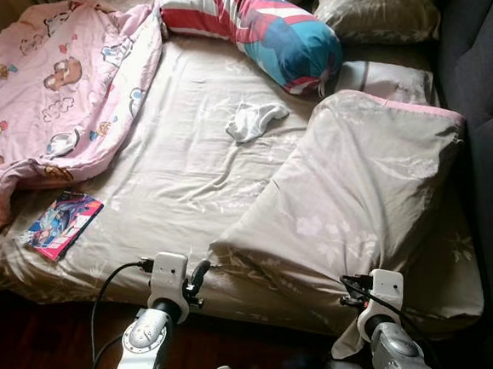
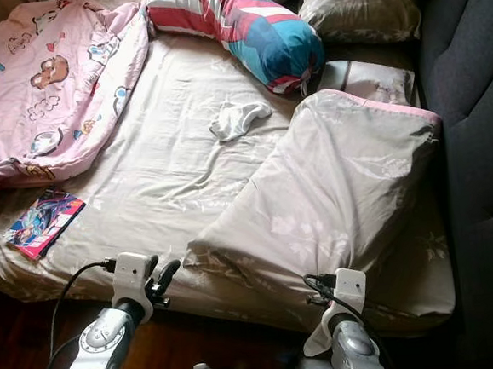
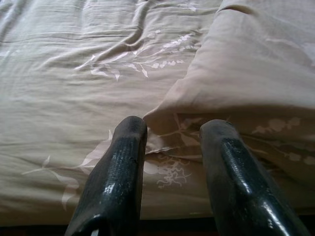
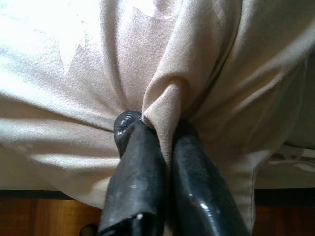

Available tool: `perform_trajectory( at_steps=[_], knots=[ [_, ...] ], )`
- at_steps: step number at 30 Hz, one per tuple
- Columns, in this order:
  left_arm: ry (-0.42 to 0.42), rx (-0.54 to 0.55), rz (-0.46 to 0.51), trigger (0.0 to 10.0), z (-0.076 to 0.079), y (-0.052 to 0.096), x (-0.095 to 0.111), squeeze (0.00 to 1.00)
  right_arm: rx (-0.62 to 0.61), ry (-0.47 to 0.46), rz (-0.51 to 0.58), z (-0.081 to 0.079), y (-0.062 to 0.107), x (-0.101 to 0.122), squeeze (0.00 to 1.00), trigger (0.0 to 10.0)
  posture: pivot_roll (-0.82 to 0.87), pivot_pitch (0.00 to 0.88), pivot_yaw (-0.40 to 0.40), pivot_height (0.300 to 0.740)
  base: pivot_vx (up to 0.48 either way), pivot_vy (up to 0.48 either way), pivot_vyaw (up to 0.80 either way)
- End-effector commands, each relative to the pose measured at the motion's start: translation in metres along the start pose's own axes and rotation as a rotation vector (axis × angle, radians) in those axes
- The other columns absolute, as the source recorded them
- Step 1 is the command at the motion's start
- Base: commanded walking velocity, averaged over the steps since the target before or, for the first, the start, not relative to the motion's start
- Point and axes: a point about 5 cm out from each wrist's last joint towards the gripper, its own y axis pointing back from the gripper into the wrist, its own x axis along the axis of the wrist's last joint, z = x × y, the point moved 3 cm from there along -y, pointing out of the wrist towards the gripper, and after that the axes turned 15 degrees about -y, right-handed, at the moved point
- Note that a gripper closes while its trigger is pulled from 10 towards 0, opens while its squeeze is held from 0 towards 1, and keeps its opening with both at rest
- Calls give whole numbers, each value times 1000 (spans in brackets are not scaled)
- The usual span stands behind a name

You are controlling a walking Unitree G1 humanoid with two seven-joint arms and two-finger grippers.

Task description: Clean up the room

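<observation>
Beige floral folded duvet [image 1: 359,201]: on the bed's right half, long axis running away from the robot. Right gripper [image 4: 165,130] pinched tight on its near edge fold; left gripper [image 3: 172,132], fingers spread, just short of near-left corner, the closer arm there

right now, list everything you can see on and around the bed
duvet: 1, beige floral, near right of bed
pink blanket: 1, cartoon print, far left
bolster: 1, red, white and blue stripes, head of bed
pillows: 2, beige, far right corner
white cloth: 1, crumpled, mid-bed
magazine: 1, pink cover, near left
bed sheet: 1, beige
padded panel: dark grey, right of bed
left hand: open at duvet corner
right hand: shut on duvet edge
</observation>
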Motion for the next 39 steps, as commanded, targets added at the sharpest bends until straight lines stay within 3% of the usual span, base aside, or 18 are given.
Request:
perform_trajectory(
  at_steps=[1,9,12,13,14,19,25,28,32,35,39],
  knots=[
    [0,4,-36,10000,1,5,-11,0,-34,9,-86,7,6,-22,0,0,30,187,96,690,0,0,0],
    [1,11,-30,10000,0,0,-9,0,-49,26,-74,9,4,-16,0,0,23,167,88,690,0,0,0],
    [3,11,-29,10000,2,-2,-8,0,-158,109,-67,26,5,-10,0,0,17,168,82,690,0,0,0],
    [3,12,-28,10000,2,-2,-8,0,-175,132,-64,29,5,-8,0,4000,15,168,82,690,0,0,0],
    [3,13,-26,10000,2,-3,-7,0,-195,170,-43,33,4,-1,0,10000,12,168,79,690,0,0,0],
    [7,11,-26,10000,5,-6,-7,0,-308,306,55,55,4,30,0,10000,-5,167,72,690,0,0,0],
    [13,11,-24,10000,7,-9,-5,0,-488,316,201,92,13,76,0,10000,-24,167,65,690,0,0,0],
    [17,14,-24,10000,7,-10,-6,0,-577,351,324,112,23,115,0,10000,-36,167,62,690,0,0,0],
    [18,14,-25,10000,7,-11,-6,0,-620,368,385,120,29,134,0,10000,-48,169,55,690,0,0,0],
    [21,14,-24,10000,8,-11,-6,0,-691,377,479,130,39,160,0,10000,-52,170,53,690,0,0,0],
    [23,15,-24,10000,9,-11,-7,0,-738,373,533,136,46,175,0,10000,-54,172,51,690,0,0,0]
  ],
)
